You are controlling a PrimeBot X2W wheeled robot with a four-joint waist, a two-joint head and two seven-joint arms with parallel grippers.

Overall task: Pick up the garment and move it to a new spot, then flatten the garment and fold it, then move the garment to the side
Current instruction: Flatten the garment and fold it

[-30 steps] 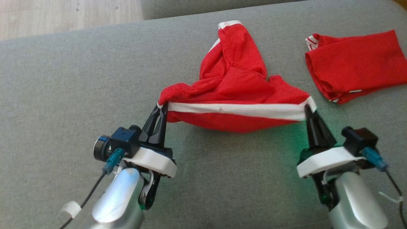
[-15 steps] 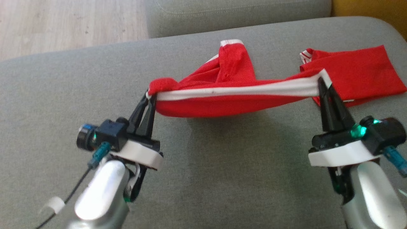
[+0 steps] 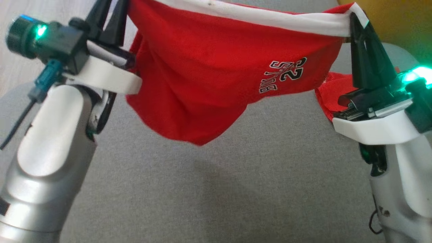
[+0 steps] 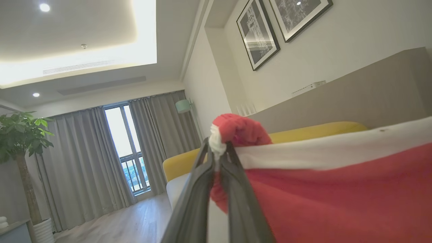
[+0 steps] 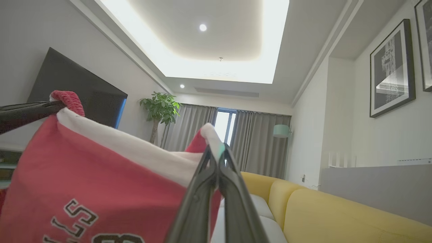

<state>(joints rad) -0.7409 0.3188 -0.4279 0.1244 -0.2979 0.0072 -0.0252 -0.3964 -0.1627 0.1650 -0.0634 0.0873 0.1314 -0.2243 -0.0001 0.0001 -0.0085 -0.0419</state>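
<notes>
- The left pincer (image 4: 217, 152) is closed tight on the left end of the white band (image 3: 270, 18) of the garment (image 3: 209, 67).
- The right pincer (image 3: 355, 21) is clamped on the band's right end.
- The garment hangs stretched between them, above the grey sofa seat (image 3: 236, 189).
- Another red cloth (image 3: 332, 90) lies behind the garment's right end.

Bright light comes from the ceiling light (image 5: 216, 67) and the window (image 4: 126, 148). A soft shadow (image 3: 216, 182) lies on the sofa (image 3: 287, 168). Wrist views bend at the edges.

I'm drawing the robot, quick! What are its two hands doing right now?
Left gripper: shut on the red fabric garment with a white band.
Right gripper: shut on that garment's white band too.
</notes>
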